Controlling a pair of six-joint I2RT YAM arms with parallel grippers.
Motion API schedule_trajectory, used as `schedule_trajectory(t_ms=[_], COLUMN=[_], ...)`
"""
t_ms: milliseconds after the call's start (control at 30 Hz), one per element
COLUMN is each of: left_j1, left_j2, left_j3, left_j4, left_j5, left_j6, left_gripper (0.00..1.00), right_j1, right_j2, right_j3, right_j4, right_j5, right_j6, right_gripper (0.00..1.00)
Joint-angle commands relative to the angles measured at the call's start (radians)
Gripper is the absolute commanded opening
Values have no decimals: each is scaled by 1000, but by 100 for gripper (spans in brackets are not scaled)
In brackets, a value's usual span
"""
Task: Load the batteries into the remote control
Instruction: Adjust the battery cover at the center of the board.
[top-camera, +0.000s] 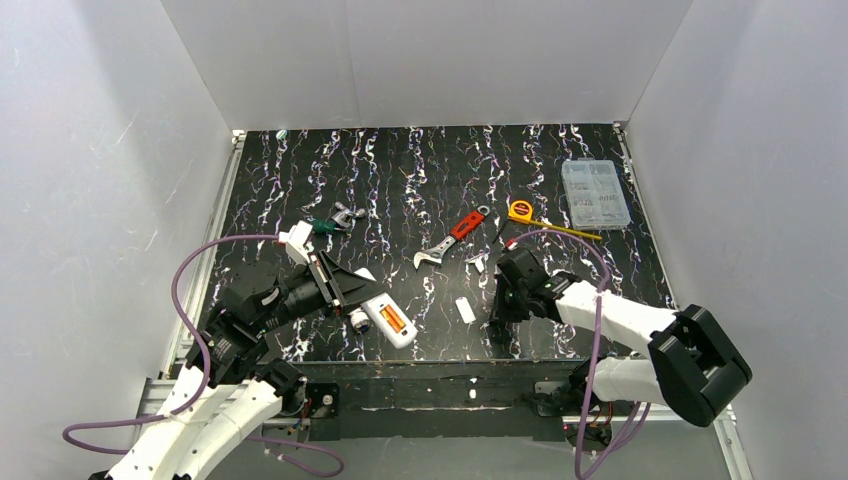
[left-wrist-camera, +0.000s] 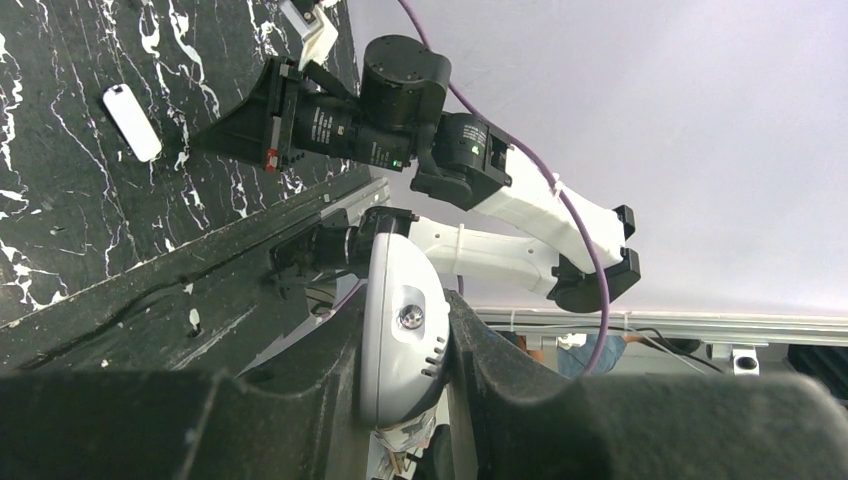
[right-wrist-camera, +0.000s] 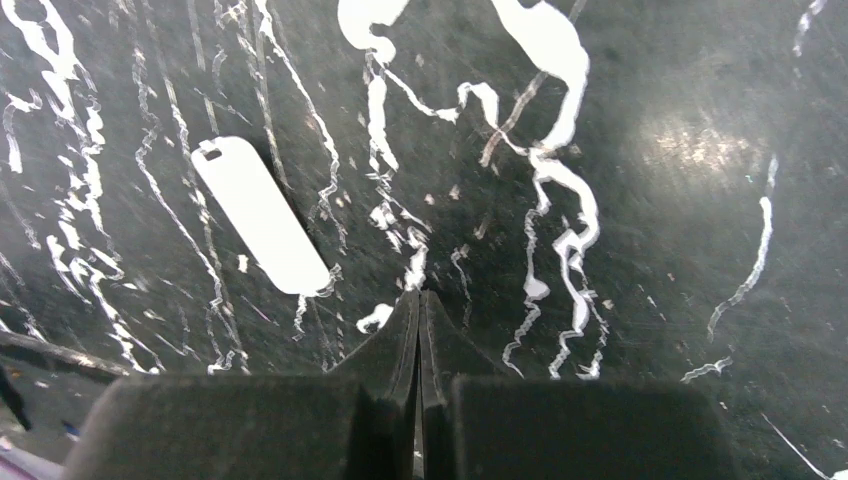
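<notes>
**Left gripper** (left-wrist-camera: 404, 305): clenched on the remote control (left-wrist-camera: 398, 350). One black finger presses each side and the white body is wedged between them. (The wrist view shows a small round screw-like dot on the face turned to the camera.)
- In the top view the remote lies slantwise near the front edge of the bench (top-camera: 400, 170), left of centre, recess side up.
- The orange of the batteries (top-camera: 394, 318) shows in the recess. Number of cells: cannot tell at this size.
- Remote resting on the bench or lifted slightly: cannot tell.

**Right gripper** (right-wrist-camera: 420, 300): clenched, fingers pressed flat together with nothing between them. The tips point down at the bench. Touching it or just above it: cannot tell.

**Cover piece** (right-wrist-camera: 260, 215): small, flat and white with rounded ends, lying on the bench.
- In the right wrist view it sits just left of the closed tips and apart from them.
- In the top view it lies between the remote and the right gripper, touching neither.

**Further out (top view):**
- A red-handled wrench (top-camera: 455, 238) lies mid-bench, behind the cover piece.
- A yellow tape measure (top-camera: 520, 210) is to the right of the wrench, with a length of tape drawn out.
- A clear parts box (top-camera: 595, 193) sits near the far right corner.
</notes>
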Motion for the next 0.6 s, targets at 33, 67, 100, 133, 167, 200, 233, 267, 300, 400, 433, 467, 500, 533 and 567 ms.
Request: schedule_trajectory(t_ms=[33, 67, 100, 133, 167, 200, 233, 267, 300, 400, 433, 467, 500, 533, 567], left_j1=[-3, -3, -3, -3, -3, -3, -3, -3, -3, -3, -3, -3, -3, -3, -3], left_j2=[-8, -8, -9, -11, -12, -11, -13, -14, -15, -14, -16, -16, -17, -17, -19], left_j3=[23, 23, 22, 21, 22, 20, 20, 20, 21, 14, 12, 12, 12, 14, 14], left_j4=[35, 34, 32, 31, 31, 30, 30, 28, 27, 32, 34, 33, 32, 29, 28], left_j5=[15, 15, 13, 11, 10, 10, 10, 9, 9, 7, 7, 7, 7, 7, 7], left_j6=[12, 13, 13, 13, 14, 14, 15, 16, 16, 14, 12, 13, 13, 14, 14], left_gripper=[0, 0, 0, 0, 0, 0, 0, 0, 0, 0, 0, 0, 0, 0, 0], right_j1=[2, 4, 8, 15, 22, 34, 52, 63, 74, 97, 104, 112, 121, 131, 145], right_j2=[75, 89, 100, 109, 114, 116, 115, 115, 115, 127, 134, 141, 150, 159, 166], right_j3=[21, 25, 28, 31, 32, 32, 32, 32, 32, 33, 35, 41, 46, 56, 64], right_j4=[67, 68, 67, 68, 68, 67, 68, 67, 66, 74, 78, 79, 80, 79, 78], right_j5=[-42, -45, -46, -46, -46, -47, -46, -46, -45, -41, -42, -44, -46, -46, -43], right_j6=[-23, -28, -29, -29, -28, -24, -20, -14, -6, 9, 14, 16, 19, 21, 22], right_gripper=[1, 1, 1, 1, 1, 1, 1, 1, 1, 1, 1, 1, 1, 1, 1])
